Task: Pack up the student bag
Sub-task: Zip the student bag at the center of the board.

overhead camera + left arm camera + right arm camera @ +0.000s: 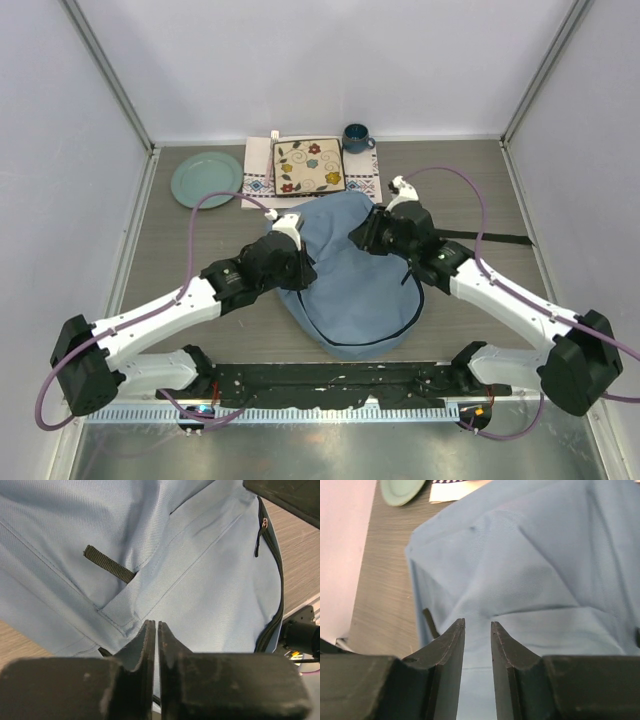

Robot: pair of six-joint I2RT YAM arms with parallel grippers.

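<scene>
- While both arms reach over it, the blue bag [355, 285] lies flat in the middle of the table [180, 255], its dark zip line curving round the near edge.
- Behind it, at the far edge, sit a green plate [206, 178], a flowered square plate [309, 165] on a patterned cloth [258, 172], and a dark blue mug [356, 137]; the bag's far edge overlaps the cloth.
- Left gripper [153, 630]: its 2 fingers are pressed almost together, with only a hairline gap between them. They lie right at a fold of the fabric below a small black webbing loop [109, 564]. Whether cloth is pinched in that slit I cannot tell.
- Right gripper [477, 630]: the fingers stand slightly apart, a narrow slot, hovering over the bag's rumpled cloth. Nothing shows between them.
- A zip pull [263, 523] shows at the bag's dark-edged side in the left wrist view; whether the zip is run shut along its length cannot be read.
- Progress, as a judgement: no student items lie loose on the table, and the bag looks rather flat. That fits either a bag being opened for packing or one being closed and smoothed afterwards; the pictures do not settle which.
</scene>
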